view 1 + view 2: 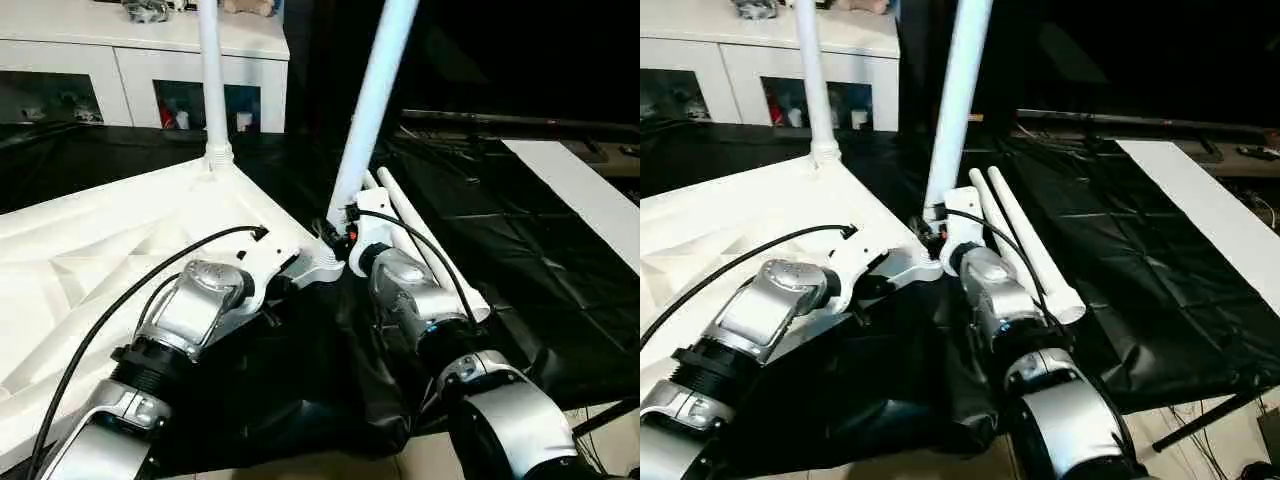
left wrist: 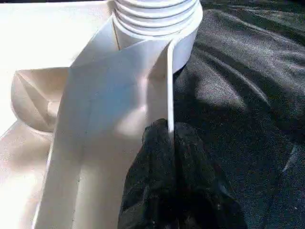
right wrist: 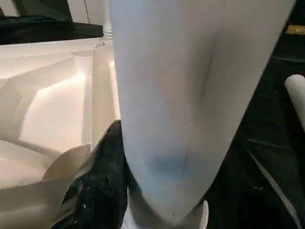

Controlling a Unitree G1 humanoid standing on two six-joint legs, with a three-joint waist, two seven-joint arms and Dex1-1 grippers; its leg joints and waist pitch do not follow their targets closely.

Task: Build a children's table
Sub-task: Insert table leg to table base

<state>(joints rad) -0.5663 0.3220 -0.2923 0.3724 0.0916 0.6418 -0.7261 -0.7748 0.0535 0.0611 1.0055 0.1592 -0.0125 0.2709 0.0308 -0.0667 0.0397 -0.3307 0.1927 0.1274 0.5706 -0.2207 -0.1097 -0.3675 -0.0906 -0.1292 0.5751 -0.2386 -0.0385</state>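
Observation:
The white tabletop lies upside down at the left, ribs up. One table leg stands upright in its far corner socket. A second leg leans in the near corner socket, and my right gripper is shut around its base; a black finger presses against the tube. My left gripper is shut on the tabletop's thin rim just beside that corner, its fingers pinching the wall. Two loose legs lie side by side on the black cloth right of my right arm.
A black cloth covers the work surface and hangs over its near edge. A white glass-door cabinet stands at the back left. A white board lies at the far right, with cables behind it.

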